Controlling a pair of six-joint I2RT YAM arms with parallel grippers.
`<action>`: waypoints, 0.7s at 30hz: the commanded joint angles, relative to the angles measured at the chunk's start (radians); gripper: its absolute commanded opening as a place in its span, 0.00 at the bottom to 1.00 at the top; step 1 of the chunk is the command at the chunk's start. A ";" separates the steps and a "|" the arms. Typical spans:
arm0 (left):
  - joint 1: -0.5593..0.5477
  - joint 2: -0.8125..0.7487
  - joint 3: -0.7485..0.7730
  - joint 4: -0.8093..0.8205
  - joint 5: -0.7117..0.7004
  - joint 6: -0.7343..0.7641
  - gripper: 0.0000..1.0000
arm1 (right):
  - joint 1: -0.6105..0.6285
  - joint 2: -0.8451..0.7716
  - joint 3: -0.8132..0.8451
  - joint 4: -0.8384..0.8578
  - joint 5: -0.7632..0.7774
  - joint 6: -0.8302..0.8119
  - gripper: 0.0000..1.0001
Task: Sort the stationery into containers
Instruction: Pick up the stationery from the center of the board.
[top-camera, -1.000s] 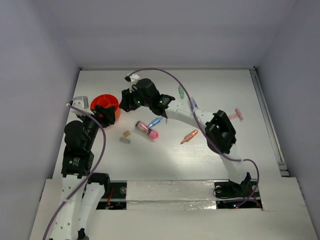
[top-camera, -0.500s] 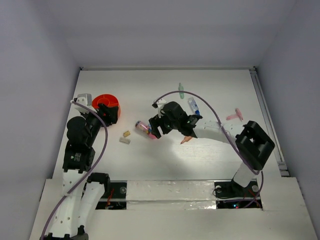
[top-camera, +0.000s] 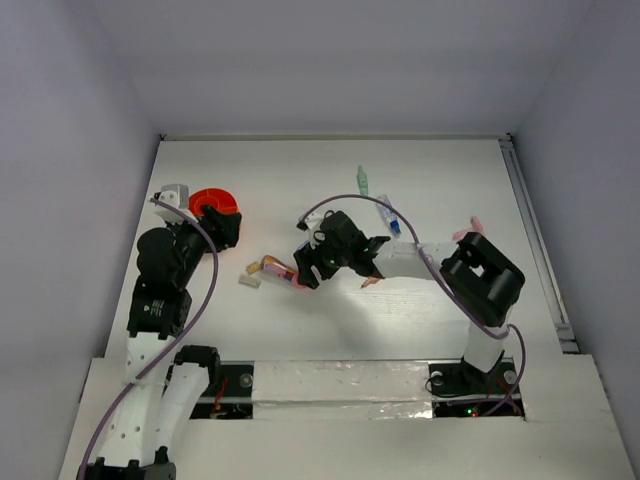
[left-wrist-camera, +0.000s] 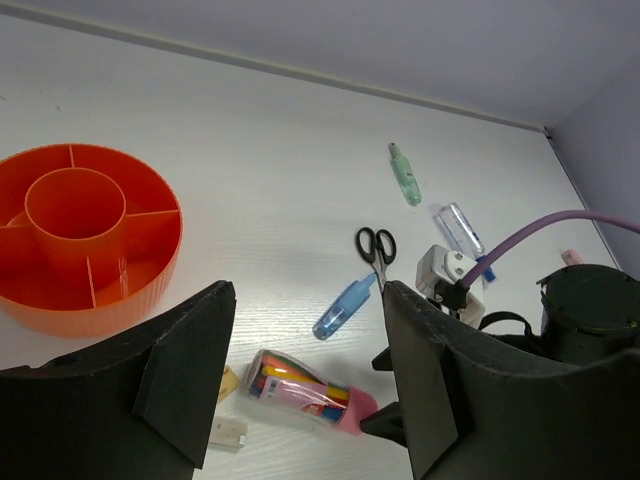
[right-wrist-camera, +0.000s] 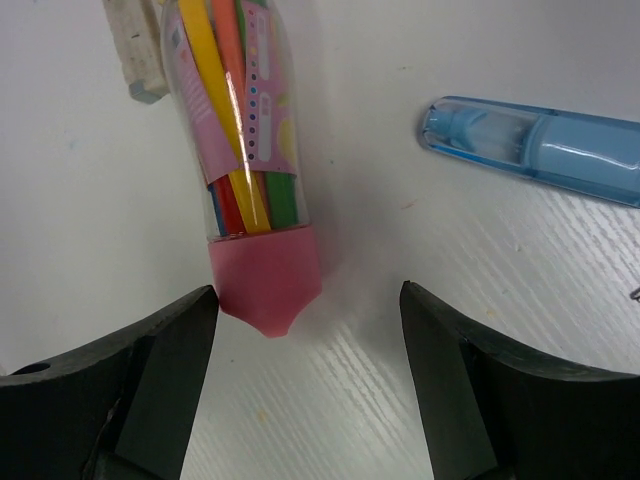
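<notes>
Top view: pink tube (top-camera: 278, 268) lies mid-left on the worktop (top-camera: 290, 170), long axis roughly 10-to-4. Right arm (top-camera: 410, 262) reaches across, with its jaws at the tube's 4 o'clock end. It's clearly the nearer arm. Orange-red cup (top-camera: 213, 203) sits about 10 o'clock from the tube, near but apart. Left arm (top-camera: 160, 265) has its jaws just beside the cup's 5 o'clock rim.

Left wrist view: left jaws spread, nothing in them. Cup at 9 o'clock, dividers showing, no stationery visible inside. Tube low at 6 o'clock. Light blue marker (left-wrist-camera: 343, 308) and scissors (left-wrist-camera: 377, 245) lie beyond it, towards 12.

Right wrist view: right jaws released and wide, holding nothing. Tube runs about 11-to-5 with its pink cap pointing into the gap, tip just at the mouth and offset toward the 9 o'clock finger. The gap runs 9-to-3, across the long axis, so I'd say a short push toward 12 would bracket it. Beige-grey piece (right-wrist-camera: 135, 45) is just beside the far end; contact unclear.

Surface is white, matte and faintly grained, so a round tube may roll. Plain pale walls box in three sides.
</notes>
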 joint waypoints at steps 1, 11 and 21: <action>0.004 -0.003 0.017 0.055 0.023 -0.007 0.57 | 0.001 -0.007 -0.030 0.107 -0.057 0.020 0.80; 0.004 -0.009 0.015 0.058 0.034 -0.010 0.57 | 0.021 0.028 -0.108 0.260 -0.028 0.132 0.76; 0.004 -0.006 0.012 0.061 0.045 -0.016 0.57 | 0.030 0.040 -0.139 0.365 0.031 0.134 0.43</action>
